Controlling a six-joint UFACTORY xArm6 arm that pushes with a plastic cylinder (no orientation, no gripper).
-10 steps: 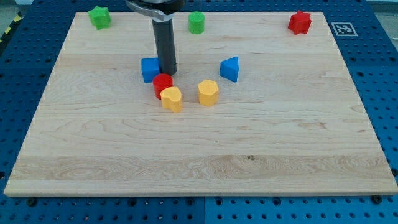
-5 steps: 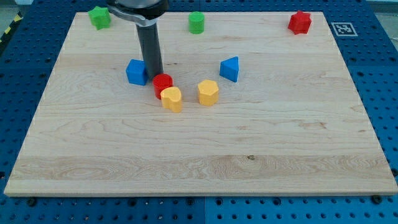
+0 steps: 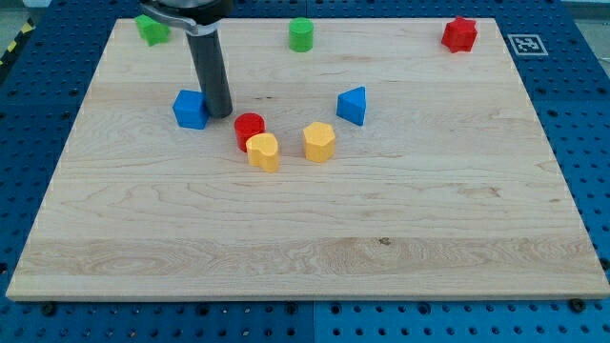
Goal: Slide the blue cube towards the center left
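The blue cube (image 3: pixel 190 109) sits on the wooden board (image 3: pixel 305 229) in its upper left part. My tip (image 3: pixel 218 114) stands right against the cube's right side, touching it. The dark rod rises from there to the view's top edge. A red cylinder (image 3: pixel 250 128) lies just right of and below my tip, apart from it.
A yellow block (image 3: pixel 264 151) touches the red cylinder from below. Another yellow block (image 3: pixel 319 141) and a blue wedge (image 3: pixel 353 105) lie further right. Along the top edge are a green block (image 3: pixel 151 28), a green cylinder (image 3: pixel 301 34) and a red block (image 3: pixel 459 34).
My tip has moved to the view's left, pushing the blue cube leftwards away from the red cylinder. The other blocks have not moved.
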